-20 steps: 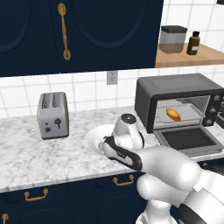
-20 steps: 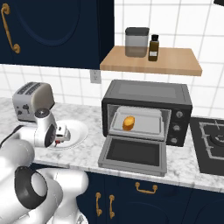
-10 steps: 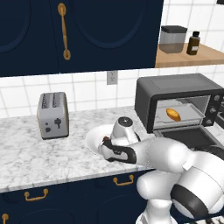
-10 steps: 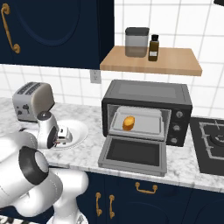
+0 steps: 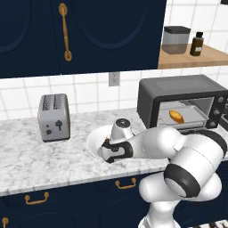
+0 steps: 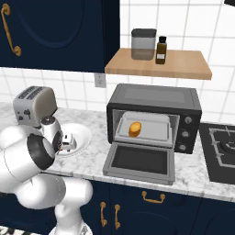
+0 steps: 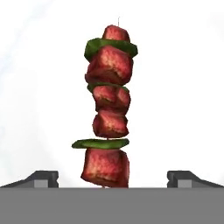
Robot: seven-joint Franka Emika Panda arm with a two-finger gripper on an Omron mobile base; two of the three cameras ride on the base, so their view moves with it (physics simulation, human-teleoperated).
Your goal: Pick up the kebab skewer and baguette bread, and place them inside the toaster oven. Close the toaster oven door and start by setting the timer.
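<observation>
Pincer (image 7: 112, 177) wide apart astride kebab skewer (image 7: 108, 109), its lowest chunk partly cut off.

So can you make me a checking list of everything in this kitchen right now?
Surface: marble counter, white plate on it.
Job's things: kebab lies on the plate; bread already inside the oven; oven door hangs open.
Clutter: silver toaster left of the plate.
Grippers: pincer open, low over the plate, fingers on either side of the kebab's near end, not gripping.
Cables: nothing seen.
Surroundings: wall socket; shelf with a jar and a dark bottle; stove right of the oven; dark blue cupboards.
</observation>
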